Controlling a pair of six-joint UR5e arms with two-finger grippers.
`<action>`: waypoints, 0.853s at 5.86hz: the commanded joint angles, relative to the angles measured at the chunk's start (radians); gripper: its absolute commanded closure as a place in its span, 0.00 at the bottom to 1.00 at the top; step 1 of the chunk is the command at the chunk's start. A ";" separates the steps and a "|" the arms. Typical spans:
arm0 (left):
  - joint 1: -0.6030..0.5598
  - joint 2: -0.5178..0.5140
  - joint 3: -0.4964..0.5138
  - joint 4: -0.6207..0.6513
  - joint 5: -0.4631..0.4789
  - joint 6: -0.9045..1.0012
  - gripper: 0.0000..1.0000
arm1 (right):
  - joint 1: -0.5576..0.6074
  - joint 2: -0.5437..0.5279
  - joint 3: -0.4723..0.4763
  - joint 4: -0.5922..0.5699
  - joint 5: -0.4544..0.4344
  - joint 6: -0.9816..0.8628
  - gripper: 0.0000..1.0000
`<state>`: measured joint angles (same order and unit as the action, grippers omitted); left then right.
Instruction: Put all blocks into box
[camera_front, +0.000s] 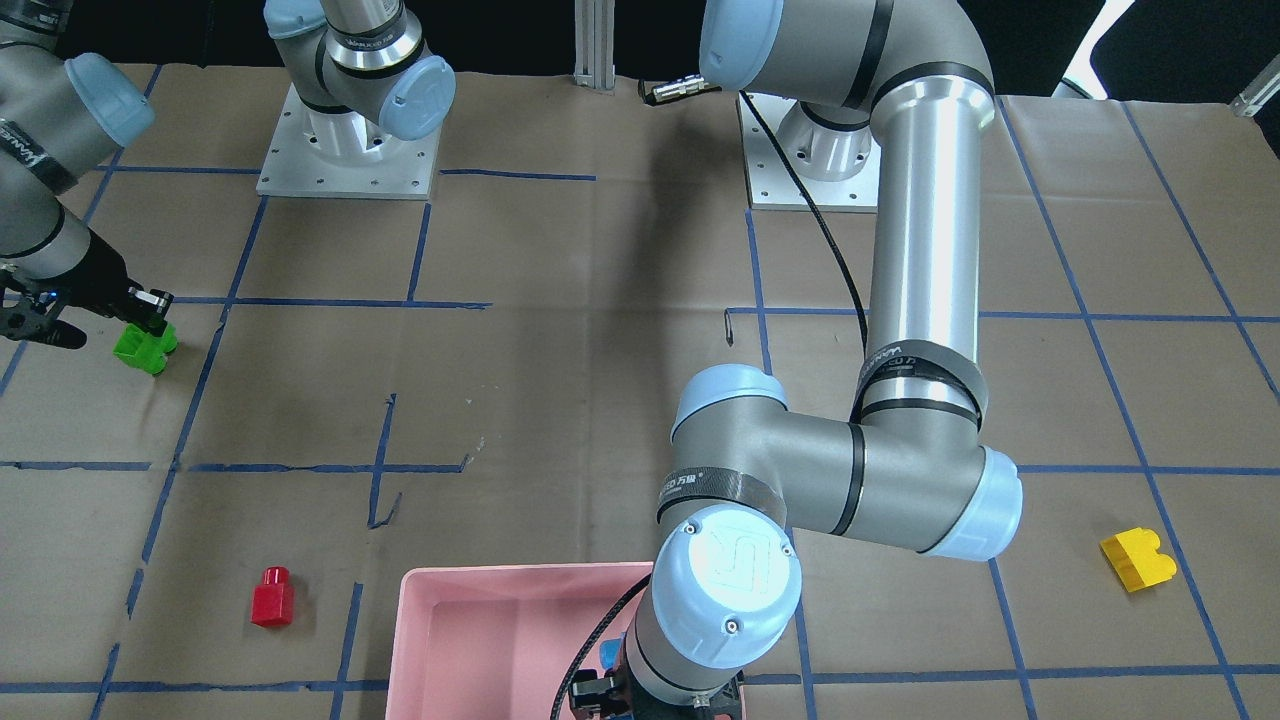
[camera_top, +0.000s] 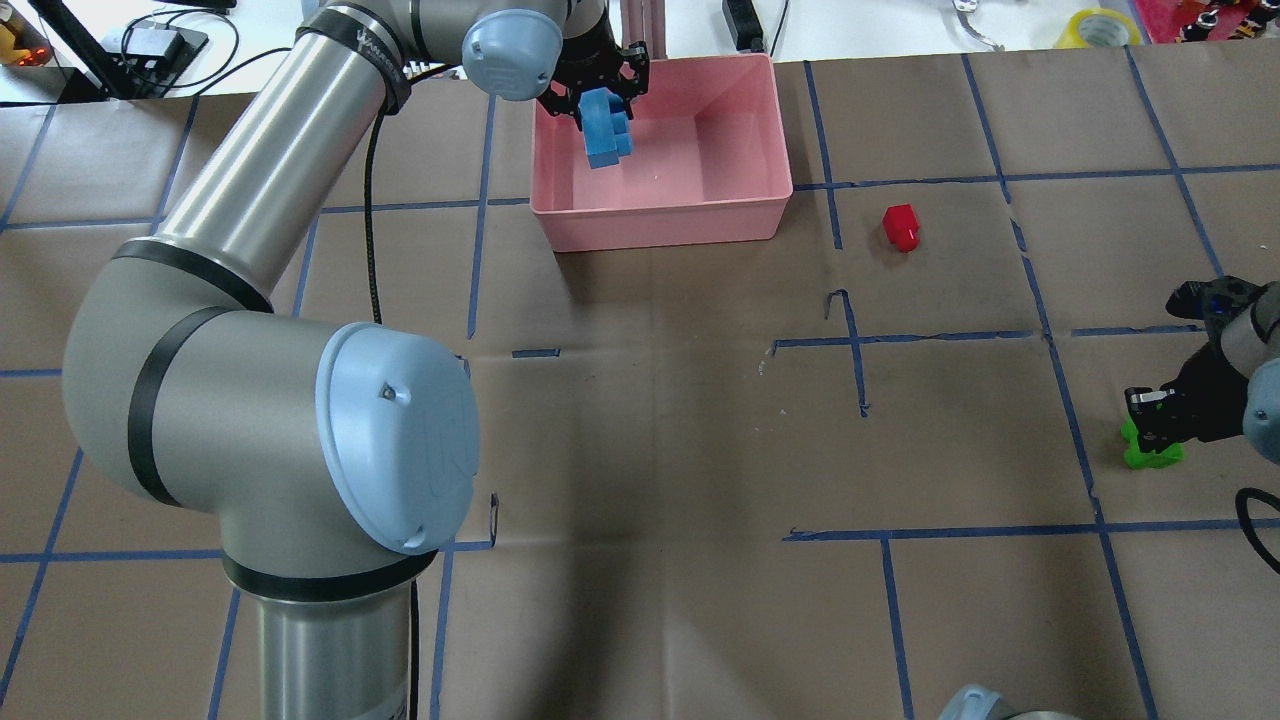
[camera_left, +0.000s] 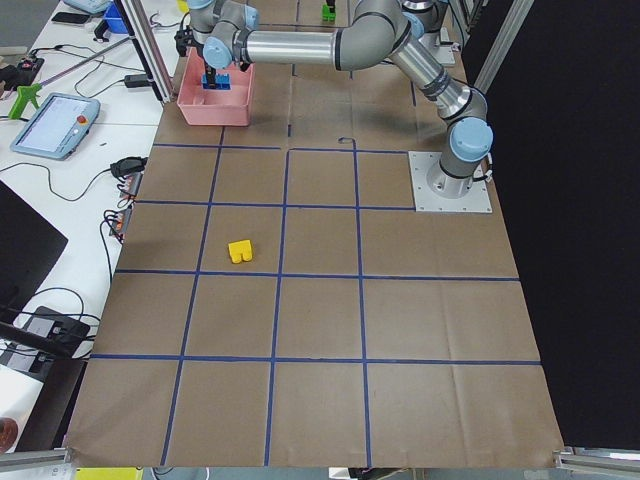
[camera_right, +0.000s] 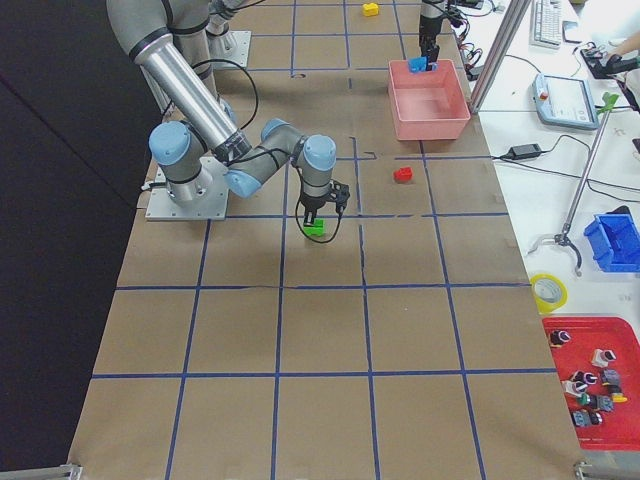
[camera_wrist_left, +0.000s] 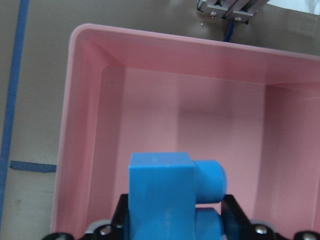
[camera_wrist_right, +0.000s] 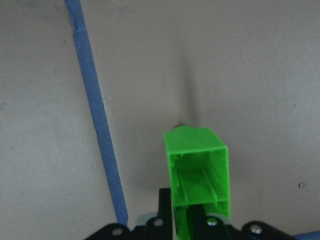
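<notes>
My left gripper (camera_top: 598, 100) is shut on the light blue block (camera_top: 606, 128) and holds it over the left end of the pink box (camera_top: 700, 160), above its floor (camera_wrist_left: 210, 125). My right gripper (camera_top: 1150, 418) is closing on the green block (camera_top: 1152, 452) at the table's right side, low over the paper; I cannot tell whether the block touches it. In the right wrist view the green block (camera_wrist_right: 197, 165) shows its hollow underside. The red block (camera_top: 901, 227) stands on the paper right of the box. The yellow block (camera_front: 1138, 560) lies far out on my left side.
Blue tape lines grid the brown paper (camera_top: 700, 450). The left arm's big elbow (camera_top: 300, 420) hangs over the near left of the table. Both arm base plates (camera_front: 345, 150) are at the robot's edge. Cables and tools (camera_top: 150, 40) lie beyond the far edge.
</notes>
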<state>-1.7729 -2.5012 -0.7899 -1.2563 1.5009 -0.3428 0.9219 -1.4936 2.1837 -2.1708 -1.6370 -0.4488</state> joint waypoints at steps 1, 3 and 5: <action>-0.002 -0.004 0.000 0.017 0.012 -0.002 0.25 | 0.011 -0.040 -0.051 0.066 0.008 0.015 0.97; -0.002 0.039 0.001 -0.007 0.053 0.002 0.00 | 0.089 -0.072 -0.135 0.107 0.063 0.013 0.98; 0.036 0.195 -0.006 -0.183 0.052 0.025 0.00 | 0.229 -0.053 -0.253 0.092 0.366 0.019 0.98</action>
<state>-1.7569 -2.3818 -0.7914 -1.3581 1.5514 -0.3300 1.0813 -1.5584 1.9890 -2.0696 -1.4351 -0.4323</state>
